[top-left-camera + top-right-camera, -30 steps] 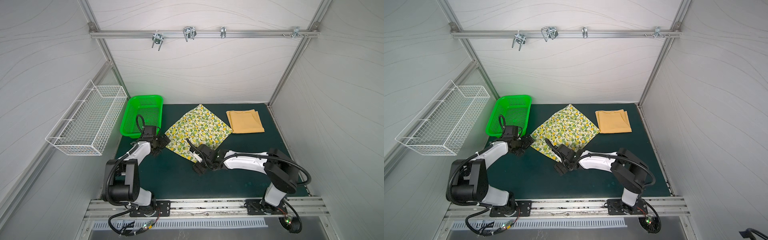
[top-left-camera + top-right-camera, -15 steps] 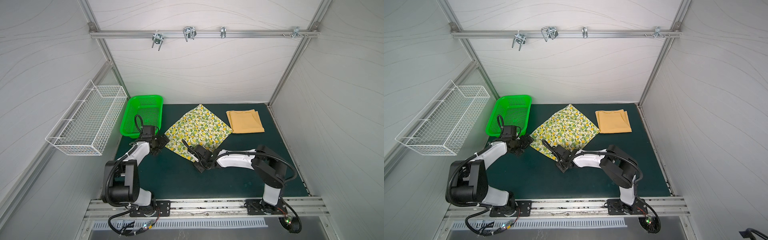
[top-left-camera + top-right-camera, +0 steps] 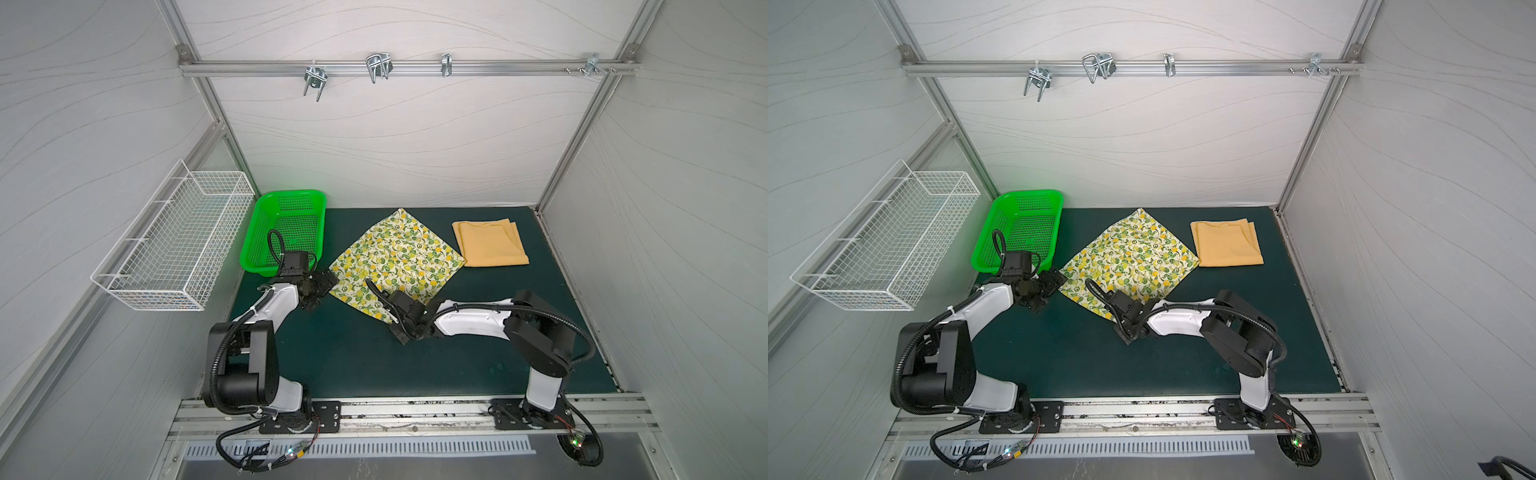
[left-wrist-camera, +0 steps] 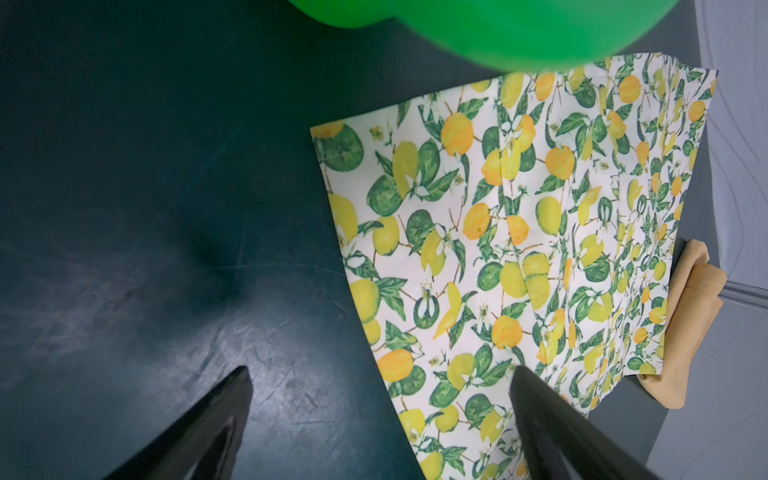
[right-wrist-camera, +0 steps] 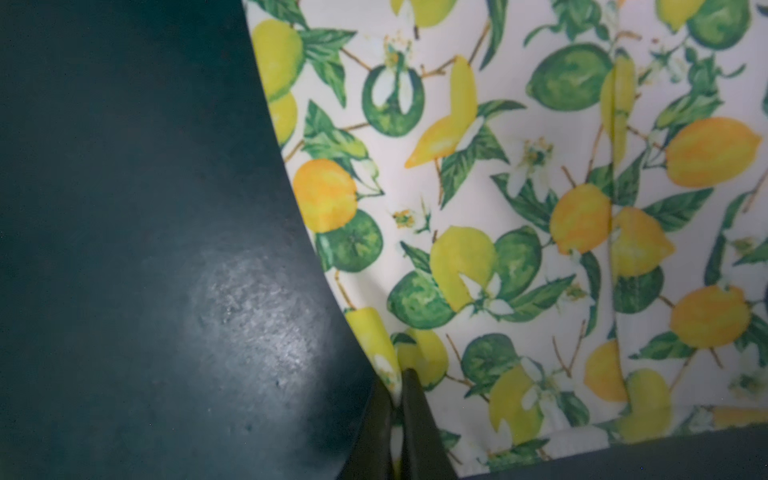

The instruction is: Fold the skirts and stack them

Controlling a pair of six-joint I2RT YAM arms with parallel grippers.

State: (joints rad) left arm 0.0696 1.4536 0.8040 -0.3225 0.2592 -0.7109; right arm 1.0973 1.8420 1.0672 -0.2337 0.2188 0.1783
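Observation:
The cream lemon-print skirt (image 3: 399, 262) (image 3: 1129, 257) lies spread flat as a diamond in the middle of the dark green mat. The mustard-yellow skirt (image 3: 490, 243) (image 3: 1227, 243) lies folded to its right, touching it at the corner, and also shows in the left wrist view (image 4: 690, 316). My right gripper (image 3: 392, 318) (image 5: 399, 374) is shut on the lemon skirt's near edge (image 5: 498, 208), with a small pinch of cloth between the tips. My left gripper (image 3: 324, 291) (image 4: 380, 370) stands open at the skirt's left corner, one finger over the cloth (image 4: 478, 249), the other over bare mat.
A green plastic basket (image 3: 286, 232) (image 4: 498, 29) sits at the mat's back left, close behind my left wrist. A white wire basket (image 3: 178, 249) hangs on the left wall. A rail with metal hooks (image 3: 378, 68) runs along the back wall. Bare mat (image 3: 353, 361) lies in front.
My right gripper has gone from open to shut on the lemon skirt's near edge, and its arm has shifted a little. The left arm has not moved.

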